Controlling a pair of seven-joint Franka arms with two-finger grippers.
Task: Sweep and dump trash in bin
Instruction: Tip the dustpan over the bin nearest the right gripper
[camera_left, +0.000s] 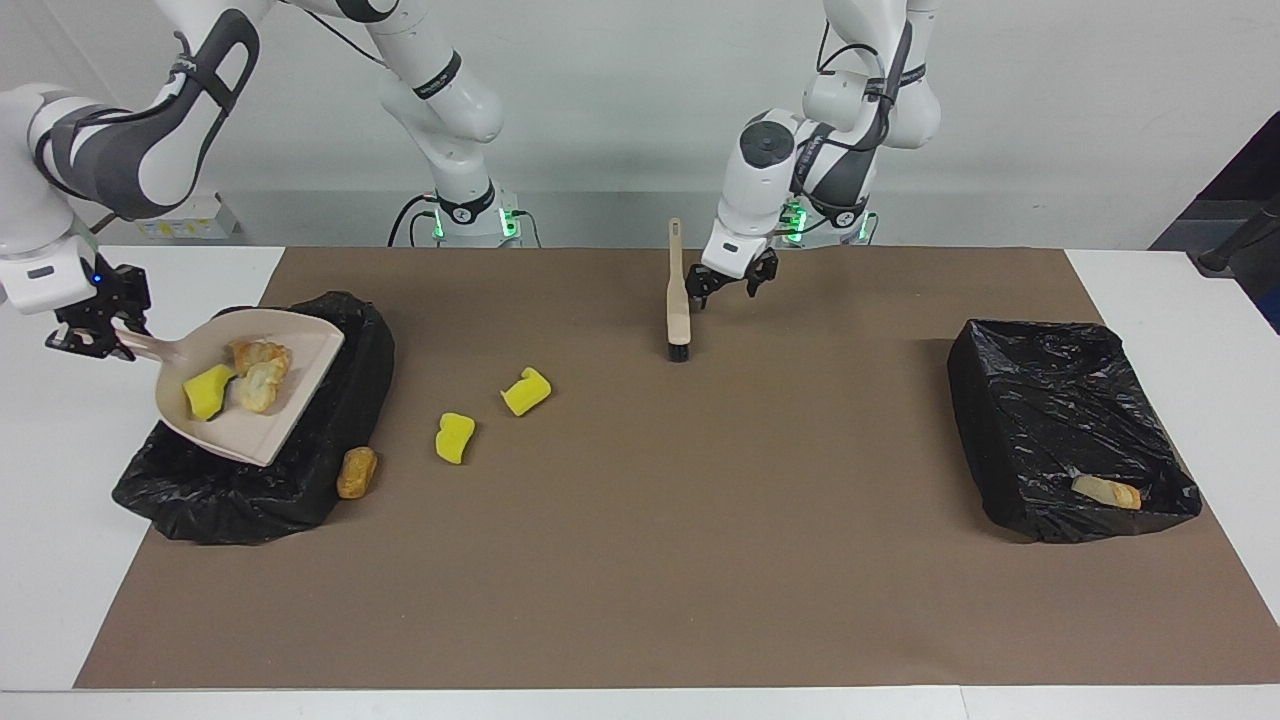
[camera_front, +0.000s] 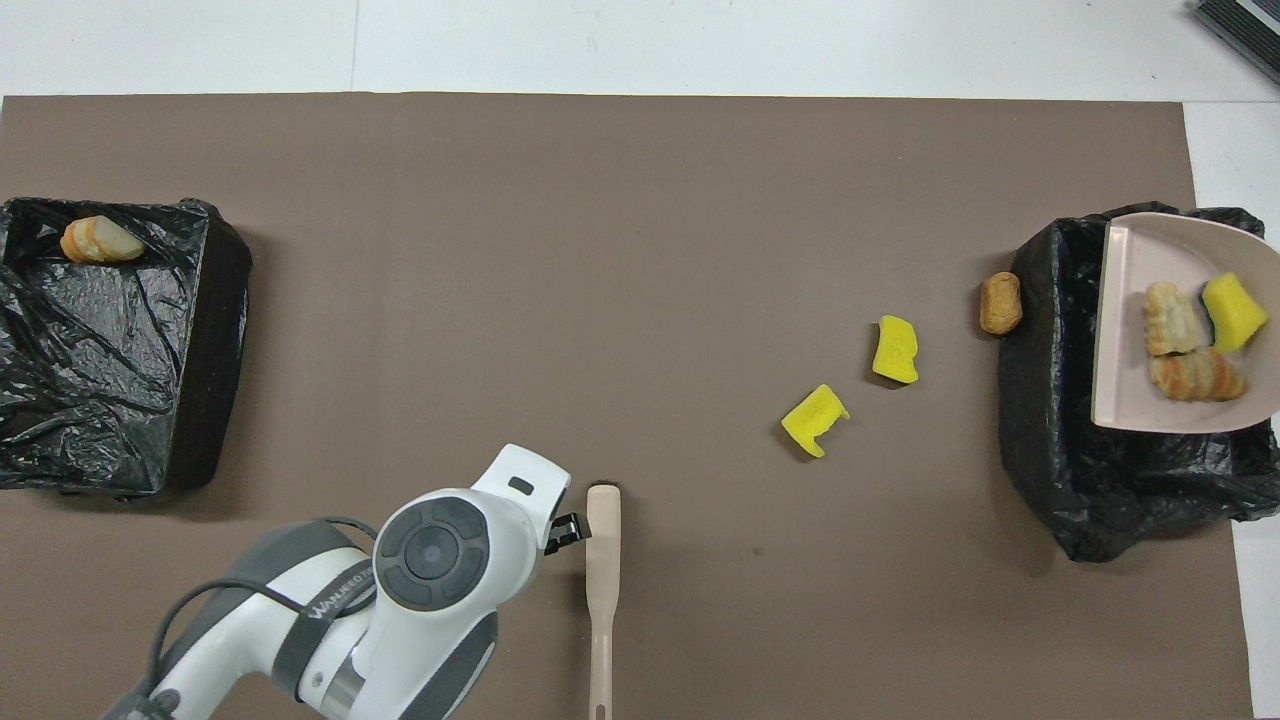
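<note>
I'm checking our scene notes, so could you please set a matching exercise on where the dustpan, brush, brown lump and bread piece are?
Things:
1. dustpan
2. brush
3. brown lump
4. bread piece

Places:
A. in the bin at the left arm's end
B. on the mat, beside the bin at the right arm's end
C. held by the right gripper over a bin
D. beside the open left gripper, not held

Pairs: 1-C, 2-D, 3-B, 4-A
</note>
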